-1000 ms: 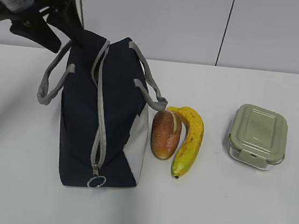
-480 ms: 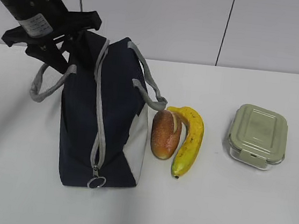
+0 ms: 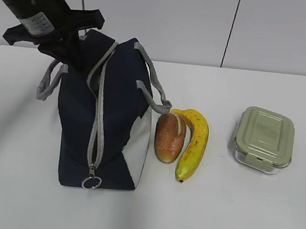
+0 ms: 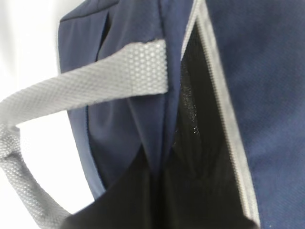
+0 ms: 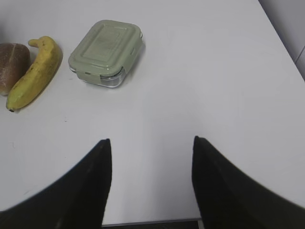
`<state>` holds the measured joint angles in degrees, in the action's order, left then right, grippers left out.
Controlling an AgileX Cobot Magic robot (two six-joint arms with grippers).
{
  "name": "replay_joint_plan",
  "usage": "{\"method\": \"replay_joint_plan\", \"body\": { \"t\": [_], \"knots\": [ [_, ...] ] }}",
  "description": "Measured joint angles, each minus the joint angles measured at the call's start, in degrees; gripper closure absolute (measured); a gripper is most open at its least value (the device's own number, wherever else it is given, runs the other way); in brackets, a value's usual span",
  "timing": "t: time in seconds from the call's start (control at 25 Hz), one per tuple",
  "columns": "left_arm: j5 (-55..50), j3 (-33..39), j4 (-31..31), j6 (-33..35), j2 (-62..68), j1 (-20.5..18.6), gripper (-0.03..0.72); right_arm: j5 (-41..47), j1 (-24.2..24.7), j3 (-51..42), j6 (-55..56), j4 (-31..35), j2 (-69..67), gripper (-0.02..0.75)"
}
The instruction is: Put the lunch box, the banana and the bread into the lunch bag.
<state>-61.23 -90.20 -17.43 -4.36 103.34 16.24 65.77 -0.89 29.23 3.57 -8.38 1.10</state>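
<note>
My left gripper (image 3: pixel 75 47) is a black claw at the top back corner of the tall navy-blue cloth lunch bag (image 3: pixel 117 116) with the white side panel. It is closed, and its tips are tucked in by the cloth and the grey strap handle (image 3: pixel 48 83). In my left wrist view my fingers are dark and blurred. That view is very close up. It shows a grey woven strap (image 4: pixel 95 83), the grey zipper edge (image 4: pixel 224 119) and a dark gap in the bag.

My right gripper (image 5: pixel 150 186) is spread wide and holds nothing. Its two black fingers (image 5: pixel 86 191) hang over the bare white table (image 5: pixel 214 86). The outside view does not show this gripper.

The bag stands on the left part of the table. Its grey zipper runs down the front to a ring pull (image 3: pixel 91 182) near the bottom.

The small oval reddish-brown bread roll (image 3: pixel 169 137) lies just right of the bag, very near the white panel. The curved yellow banana (image 3: pixel 194 144) with brown specks lies against the roll's right side. The small green-lidded clear lunch box (image 3: pixel 264 139) sits well apart on the right.

In my right wrist view the roll (image 5: pixel 12 64) is cut off at the left edge, and the bag is out of sight.
</note>
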Motion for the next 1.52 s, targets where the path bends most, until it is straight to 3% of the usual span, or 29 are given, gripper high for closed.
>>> {"method": "replay_joint_plan", "body": {
  "t": [1.0, 1.24, 1.52],
  "knots": [
    [0.05, 0.00, -0.23, 0.19, 0.00, 0.00, 0.689, -0.33, 0.00, 0.00, 0.30, 2.97, -0.56, 0.335],
    [-0.07, 0.00, -0.11, 0.23, 0.00, 0.00, 0.690, -2.76, 0.00, 0.34, 1.59, 3.34, -16.94, 0.335],
    [-0.25, 0.00, -0.07, 0.23, 0.00, 0.00, 0.690, -17.18, 0.00, 0.42, 1.80, 10.57, -38.57, 0.335]
  ]
}}
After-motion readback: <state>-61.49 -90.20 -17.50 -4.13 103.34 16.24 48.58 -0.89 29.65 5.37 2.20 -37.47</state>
